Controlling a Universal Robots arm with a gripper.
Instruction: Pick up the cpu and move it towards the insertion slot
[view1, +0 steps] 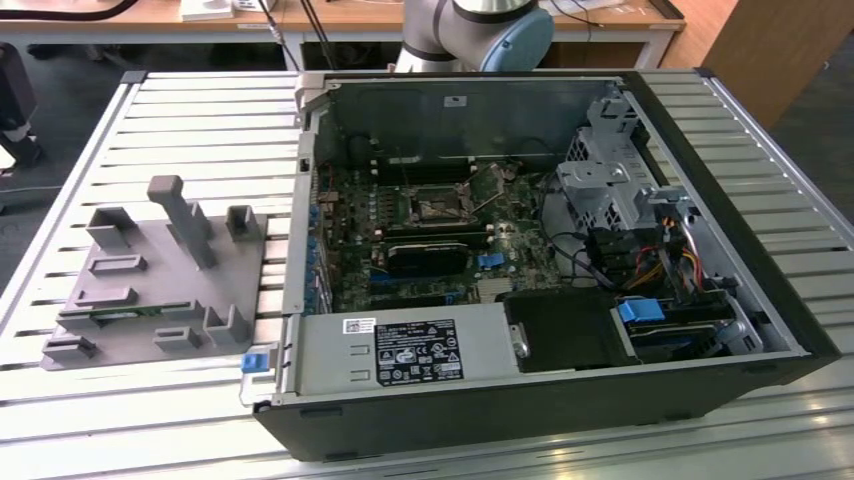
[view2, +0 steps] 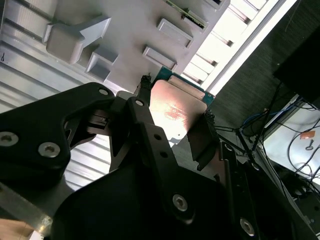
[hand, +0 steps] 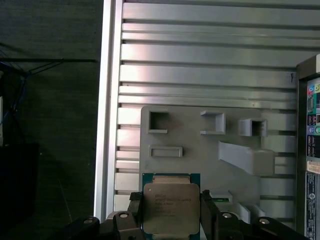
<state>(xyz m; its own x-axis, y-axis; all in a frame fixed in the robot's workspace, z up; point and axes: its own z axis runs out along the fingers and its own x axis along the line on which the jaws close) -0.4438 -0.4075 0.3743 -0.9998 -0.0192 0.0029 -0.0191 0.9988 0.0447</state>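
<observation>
In both wrist views the cpu (hand: 171, 206) (view2: 176, 107), a flat square chip with a silver metal top and green rim, sits between my black fingers (hand: 134, 212). My gripper (hand: 171, 216) (view2: 175, 120) is shut on it, one finger on each side. It hangs above the near end of the grey plastic fixture (hand: 200, 150) (view2: 125, 30) (view1: 147, 290). The insertion slot (view1: 435, 207), a small square dark socket with a metal frame, lies on the motherboard inside the open computer case (view1: 747, 240), well away from the fixture.
The fixture's upright posts (view1: 187, 225) stand on the slatted metal table (view1: 200, 130). A long black module (view1: 427, 255) lies just below the socket. The case wall (hand: 311, 125) rises beside the fixture. The table's edge (hand: 107, 100) drops to dark floor.
</observation>
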